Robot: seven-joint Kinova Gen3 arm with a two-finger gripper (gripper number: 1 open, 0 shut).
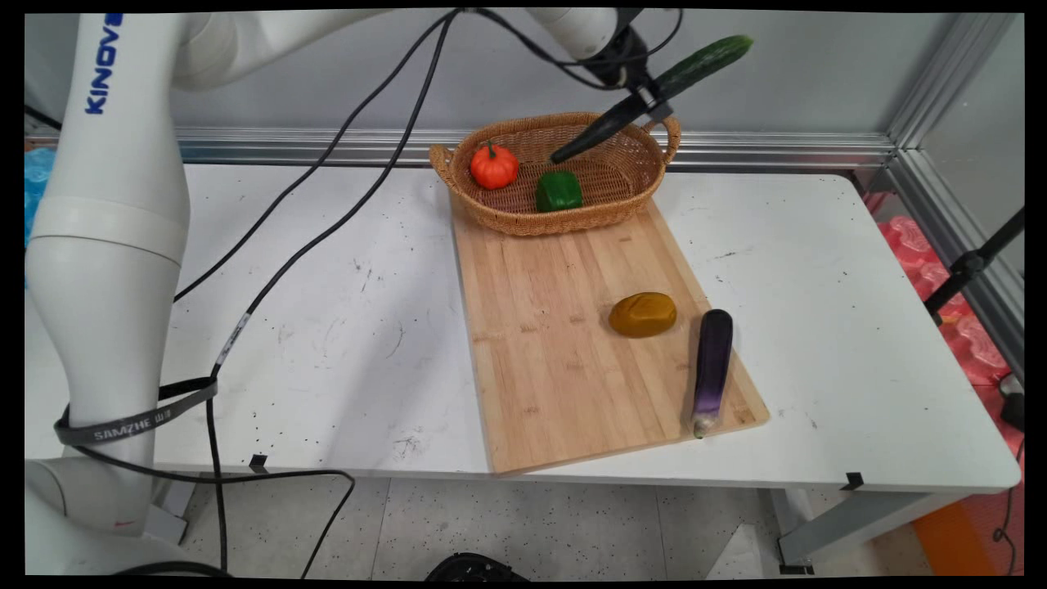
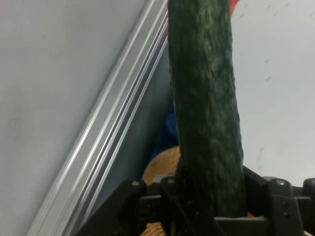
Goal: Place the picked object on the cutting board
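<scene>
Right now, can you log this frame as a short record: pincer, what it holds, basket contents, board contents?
pincer: raised above the basket's far side, shut on the cucumber
cucumber: tilted, lower end over the basket
basket: wicker, on the board's far end; holds orange pumpkin and green pepper
board: wooden; bears potato and eggplant, lying apart
</scene>
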